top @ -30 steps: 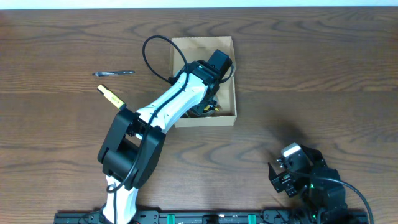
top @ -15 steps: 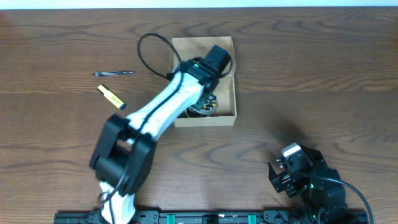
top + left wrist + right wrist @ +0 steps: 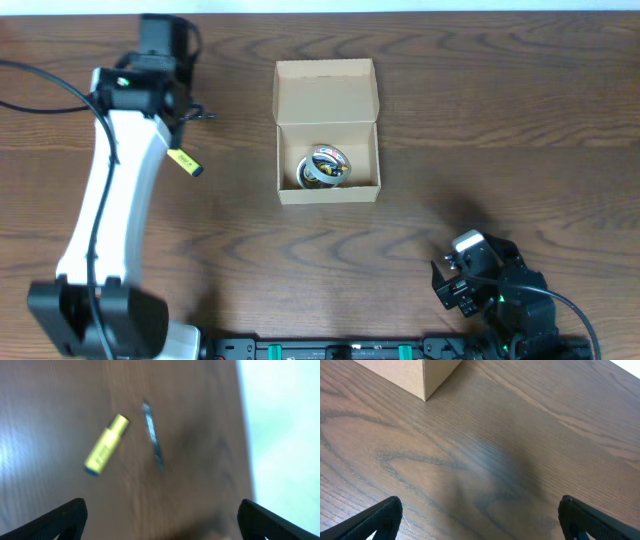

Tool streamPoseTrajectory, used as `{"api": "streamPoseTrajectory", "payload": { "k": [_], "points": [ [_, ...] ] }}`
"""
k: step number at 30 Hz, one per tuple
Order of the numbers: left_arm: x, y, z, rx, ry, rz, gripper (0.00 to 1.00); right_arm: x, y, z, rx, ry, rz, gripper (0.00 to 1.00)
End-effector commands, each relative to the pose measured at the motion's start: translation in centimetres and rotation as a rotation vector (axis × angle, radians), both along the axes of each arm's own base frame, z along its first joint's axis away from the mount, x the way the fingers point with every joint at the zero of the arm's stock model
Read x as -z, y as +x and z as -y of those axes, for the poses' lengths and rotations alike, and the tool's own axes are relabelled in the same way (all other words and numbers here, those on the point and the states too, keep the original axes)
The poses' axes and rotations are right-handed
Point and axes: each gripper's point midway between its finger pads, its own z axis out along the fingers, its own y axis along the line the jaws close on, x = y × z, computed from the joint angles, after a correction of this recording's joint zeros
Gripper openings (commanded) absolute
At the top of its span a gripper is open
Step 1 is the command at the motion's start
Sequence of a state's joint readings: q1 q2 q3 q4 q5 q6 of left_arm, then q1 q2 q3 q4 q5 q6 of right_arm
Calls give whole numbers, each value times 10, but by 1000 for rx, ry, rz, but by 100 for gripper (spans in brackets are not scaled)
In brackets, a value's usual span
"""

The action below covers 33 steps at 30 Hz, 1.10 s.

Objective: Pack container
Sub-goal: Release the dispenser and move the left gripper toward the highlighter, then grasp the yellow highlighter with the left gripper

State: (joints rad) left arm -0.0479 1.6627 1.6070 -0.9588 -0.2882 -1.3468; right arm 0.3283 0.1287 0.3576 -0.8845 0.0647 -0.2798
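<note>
The container (image 3: 329,191) is a tan cardboard box in mid-table, its lid flap (image 3: 325,90) lying open toward the far side. A round shiny item (image 3: 324,165) lies inside it. My left gripper (image 3: 184,100) hangs open and empty at the far left above a yellow marker (image 3: 183,160) and a thin dark pen (image 3: 206,117). The left wrist view shows the marker (image 3: 105,450) and pen (image 3: 152,435) ahead of the wide-apart jaws (image 3: 160,512). My right gripper (image 3: 447,285) rests open at the near right. In the right wrist view (image 3: 480,507) it is over bare wood, with a box corner (image 3: 405,375) at the top left.
The table's far edge (image 3: 247,435) runs down the right side of the left wrist view. The left arm's white link (image 3: 110,190) stretches along the left side of the table. A black rail (image 3: 350,350) lines the near edge.
My left arm has swung out of the box to the far left and its jaws have opened wide. The round item stays in the box. The right arm has not moved.
</note>
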Motion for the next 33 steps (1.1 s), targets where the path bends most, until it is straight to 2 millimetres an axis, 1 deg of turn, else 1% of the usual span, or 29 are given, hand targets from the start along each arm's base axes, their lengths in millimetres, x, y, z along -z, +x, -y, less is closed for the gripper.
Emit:
{"api": "streamPoseTrajectory", "payload": {
  "k": [1,3,5,6,8,10,12,14,16,18,19,20,23,24,25,30,33],
  "points": [
    [41,2,-27,98,-5,-154,97,0,1,3,16,0,5,99],
    [65,5,-42,107,-28,-213,97,0,1,3,15,-1,5,99],
    [91,12,-51,131,-57,-252,98,0,1,3,15,-1,5,99],
    [105,18,-53,161,-72,-267,95,0,1,3,15,-1,4,99],
    [125,26,-53,209,-83,-292,95,0,1,3,15,-1,5,99],
    [149,29,-53,244,-91,-340,96,0,1,3,15,-1,4,99],
    [166,30,-50,275,-107,-376,95,0,1,3,15,-1,4,99],
    [177,29,-46,290,-130,-398,96,0,1,3,15,-1,5,99],
    [186,28,-44,295,-149,-414,96,0,1,3,15,-1,4,99],
    [194,27,-39,307,-178,-426,100,0,1,3,15,-1,5,99],
    [199,26,-37,311,-191,-434,92,0,1,3,15,-1,4,99],
    [204,25,-35,316,-203,-441,88,0,1,3,15,-1,4,99],
    [212,23,-31,321,-228,-459,86,0,1,3,15,-1,4,99],
    [214,21,-31,321,-234,-467,82,0,1,3,15,-1,5,99],
    [215,19,-30,321,-237,-476,75,0,1,3,15,-1,4,99],
    [215,15,-30,344,-235,-494,60,0,1,3,15,-1,4,100],
    [216,12,-30,343,-240,-509,46,0,1,3,15,-1,4,99]
  ]
}}
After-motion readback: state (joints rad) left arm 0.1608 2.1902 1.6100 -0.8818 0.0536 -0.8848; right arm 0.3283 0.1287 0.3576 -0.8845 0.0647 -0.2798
